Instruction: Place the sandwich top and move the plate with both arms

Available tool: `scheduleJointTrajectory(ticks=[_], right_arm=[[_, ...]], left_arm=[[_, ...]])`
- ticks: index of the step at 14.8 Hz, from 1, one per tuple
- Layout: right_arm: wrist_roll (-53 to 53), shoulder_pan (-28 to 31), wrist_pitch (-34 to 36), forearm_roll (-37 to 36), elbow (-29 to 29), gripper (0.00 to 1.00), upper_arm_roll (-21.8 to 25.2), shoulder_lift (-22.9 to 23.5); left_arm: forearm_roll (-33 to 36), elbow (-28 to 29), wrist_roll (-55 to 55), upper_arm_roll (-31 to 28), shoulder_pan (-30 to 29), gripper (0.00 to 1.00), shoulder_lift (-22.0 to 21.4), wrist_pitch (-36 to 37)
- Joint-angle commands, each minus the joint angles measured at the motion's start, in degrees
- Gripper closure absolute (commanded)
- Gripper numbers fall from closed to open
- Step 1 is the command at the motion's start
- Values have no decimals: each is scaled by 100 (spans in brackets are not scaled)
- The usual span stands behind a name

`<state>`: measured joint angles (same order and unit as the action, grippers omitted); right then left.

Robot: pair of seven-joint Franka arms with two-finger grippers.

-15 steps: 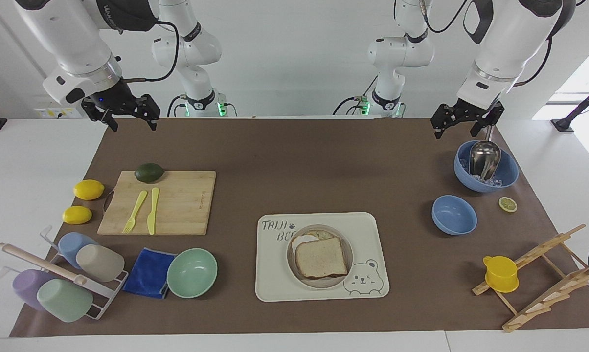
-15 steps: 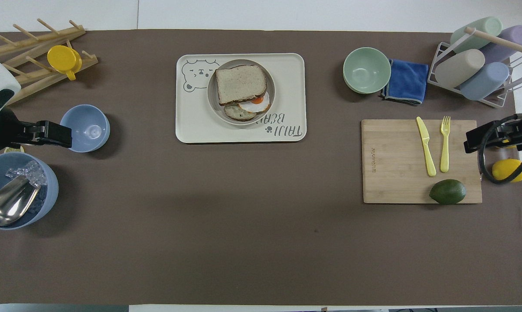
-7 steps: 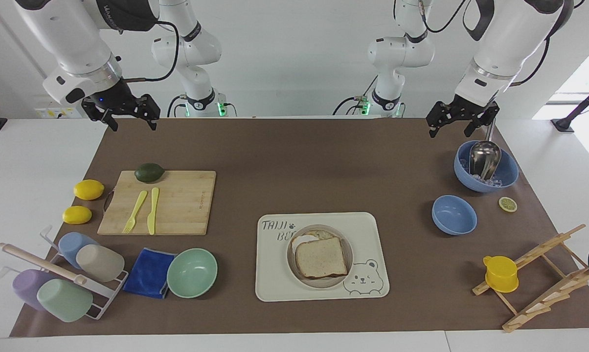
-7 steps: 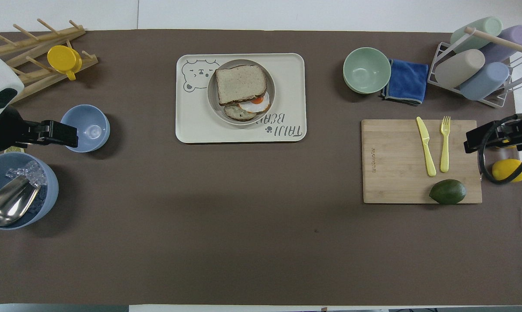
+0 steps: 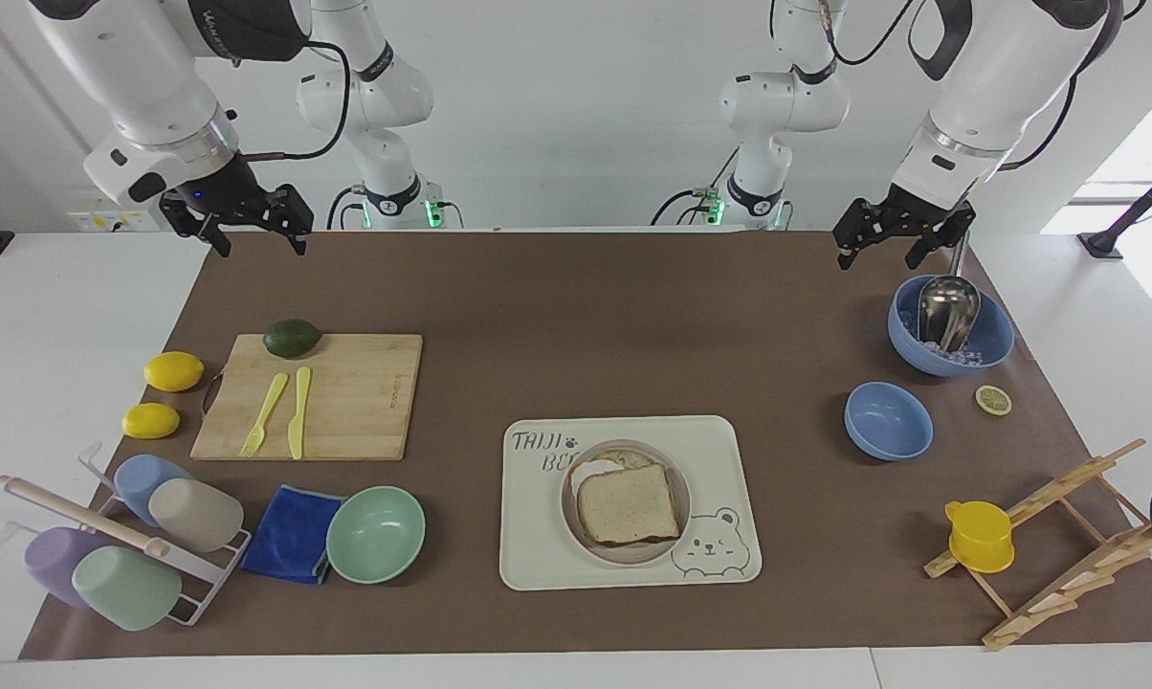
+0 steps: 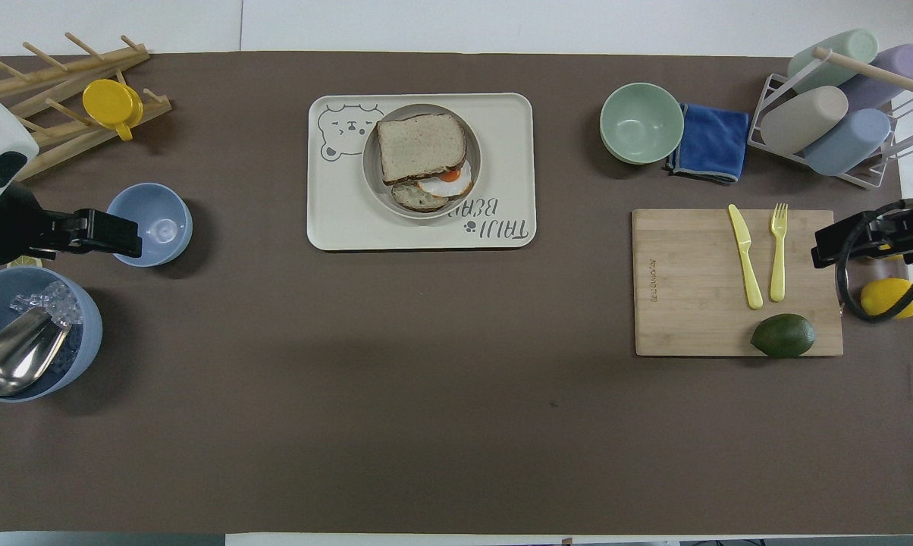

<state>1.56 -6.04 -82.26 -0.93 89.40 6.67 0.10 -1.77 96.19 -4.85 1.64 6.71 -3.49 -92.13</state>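
Observation:
The sandwich top (image 5: 629,504) (image 6: 420,146) lies flat on the plate (image 5: 571,519) (image 6: 371,179), overlapping a bread slice with a fried egg (image 6: 437,188). The plate sits on a cream bear tray (image 5: 538,557) (image 6: 335,221) in the middle of the mat. My left gripper (image 5: 880,256) (image 6: 123,232) hangs open and empty over the mat beside a large blue bowl of ice (image 5: 949,330). My right gripper (image 5: 262,245) (image 6: 829,246) hangs open and empty over the mat's corner at the right arm's end, well apart from the plate.
A cutting board (image 5: 356,394) carries an avocado, a yellow knife and a fork, with two lemons (image 5: 172,371) beside it. A mint-green bowl (image 5: 375,534), a blue cloth and a cup rack (image 5: 107,536) stand at the right arm's end. A small blue bowl (image 5: 887,421) and a wooden rack (image 5: 1064,545) stand at the left arm's end.
My left gripper has shifted slightly toward the middle of the table, now covering the small blue bowl's edge from overhead. The right arm, sandwich and plate have not moved.

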Motion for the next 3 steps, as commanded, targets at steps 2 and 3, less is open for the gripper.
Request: scheduleJointTrajectory(ticks=[2,3], right_arm=[[2,51,44,76,122,0,-17,-115],[2,51,44,76,122,0,-17,-115]], left_arm=[[-52,-109,-16,-23,6,0,68,38],[-52,-109,-7,-23,-3,0,68,46]])
